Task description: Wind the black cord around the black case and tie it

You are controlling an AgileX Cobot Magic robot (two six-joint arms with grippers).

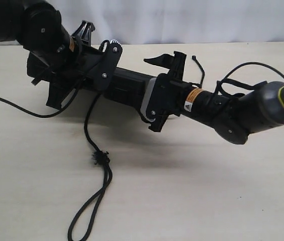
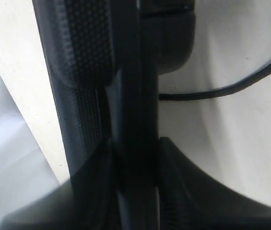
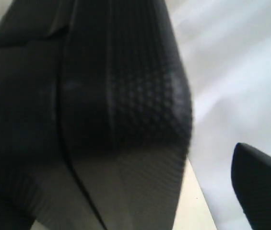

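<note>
The black case [image 1: 131, 83] is matte black, and close up in both wrist views its skin shows a fine grain of small raised dots. The black cord [image 1: 106, 173] is black too, with a braided weave and a fuzzy frayed knot [image 1: 100, 158]. A thinner cable [image 1: 11, 105] is smooth black. The surface [image 1: 207, 191] is pale cream with faint wood-grain streaks, under a white backdrop [image 1: 192, 20]. The right arm [image 1: 252, 108] is dark grey and black, with a yellow-green band [image 1: 282, 95], an orange-and-white warning label [image 1: 192, 100] and a light grey plate [image 1: 149, 98]
</note>
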